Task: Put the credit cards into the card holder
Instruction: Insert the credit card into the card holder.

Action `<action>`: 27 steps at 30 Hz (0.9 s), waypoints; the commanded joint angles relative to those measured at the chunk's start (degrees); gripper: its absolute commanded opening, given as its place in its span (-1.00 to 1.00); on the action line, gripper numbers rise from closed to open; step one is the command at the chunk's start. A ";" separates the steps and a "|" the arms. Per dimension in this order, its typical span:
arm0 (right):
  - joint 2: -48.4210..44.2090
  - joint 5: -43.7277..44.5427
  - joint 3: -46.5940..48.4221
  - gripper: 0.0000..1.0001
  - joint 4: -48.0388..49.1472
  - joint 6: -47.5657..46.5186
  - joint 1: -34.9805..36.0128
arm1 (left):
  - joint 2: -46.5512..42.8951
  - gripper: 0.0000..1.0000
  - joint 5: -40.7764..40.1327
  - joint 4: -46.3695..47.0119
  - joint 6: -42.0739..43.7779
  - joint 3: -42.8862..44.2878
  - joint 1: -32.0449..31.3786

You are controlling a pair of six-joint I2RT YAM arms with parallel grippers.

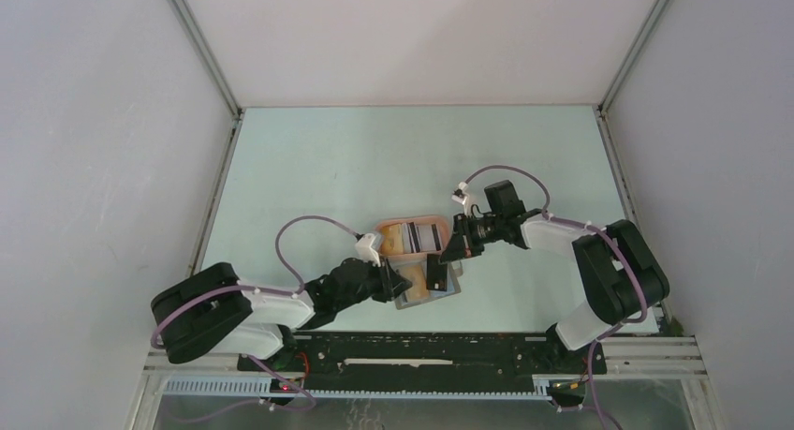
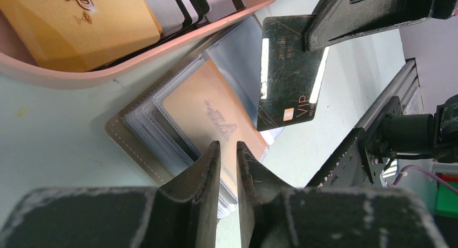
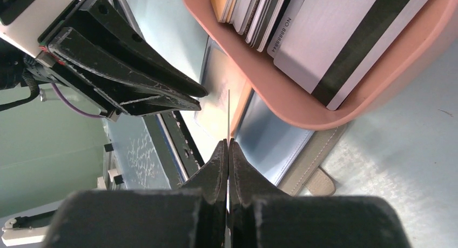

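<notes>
The card holder [image 2: 135, 137] lies open on the table beside the tray, with an orange card [image 2: 210, 110] inside one of its clear sleeves. My right gripper [image 3: 228, 144] is shut on a black credit card [image 2: 286, 69] and holds it tilted just above the holder's sleeves. That card shows edge-on in the right wrist view. My left gripper [image 2: 228, 145] hovers at the near edge of the sleeves, its jaws a narrow gap apart with nothing visible between them. More credit cards [image 3: 335, 48] lie stacked in the tray, among them a yellow-orange one [image 2: 81, 26].
The peach-orange tray [image 1: 403, 226] sits just behind the card holder [image 1: 426, 297], its rim overlapping the holder's far edge. The holder's tab [image 3: 318, 181] sticks out on the right. The rail at the table's near edge [image 2: 378, 113] runs close by. The two grippers are close together.
</notes>
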 commanded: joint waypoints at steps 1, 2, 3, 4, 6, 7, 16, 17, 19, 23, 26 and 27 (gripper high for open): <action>1.69 -0.63 -0.23 -1.00 2.50 1.63 -0.28 | -2.90 -0.56 -2.10 -4.40 0.16 -1.21 -0.27; 2.01 -0.72 -0.23 -1.00 2.60 1.76 -0.32 | -3.45 -0.55 -1.95 -4.82 0.33 -1.28 -0.27; 2.33 -0.79 -0.23 -1.00 2.66 1.84 -0.30 | -4.08 -0.54 -1.81 -5.13 0.39 -1.27 -0.29; 2.75 -0.88 -0.24 -1.00 2.80 1.98 -0.32 | -4.72 -0.52 -1.79 -5.38 0.40 -1.36 -0.27; 3.28 -0.88 -0.23 -1.00 2.91 2.06 -0.22 | -5.81 -0.48 -1.40 -5.51 0.48 -1.38 -0.27; 3.46 -0.77 -0.23 -1.00 2.87 2.00 -0.13 | -6.35 -0.45 -1.22 -5.55 0.44 -1.45 -0.27; 4.62 -0.39 -0.30 -1.00 2.20 2.29 1.32 | -11.84 -0.20 -3.83 -11.48 -0.24 -1.83 -0.31; 4.92 -0.40 -0.31 -1.00 2.37 2.56 1.60 | -11.99 -0.20 -3.95 -11.90 -0.34 -1.80 -0.27; 5.35 -0.23 -0.24 -1.00 2.34 3.07 2.31 | -12.00 -0.19 -4.23 -12.42 -0.63 -2.02 -0.27; 5.51 1.23 -0.34 -1.00 1.54 4.09 2.89 | -11.76 -0.20 -4.31 -12.75 -1.09 -2.29 -0.35; 5.53 3.08 -0.40 -1.00 1.62 6.13 3.62 | -11.85 -0.20 -4.25 -13.32 -1.10 -2.17 -0.44; 5.61 3.53 -0.41 -1.00 1.78 6.73 3.98 | -11.95 -0.19 -4.35 -13.67 -1.03 -2.06 -0.52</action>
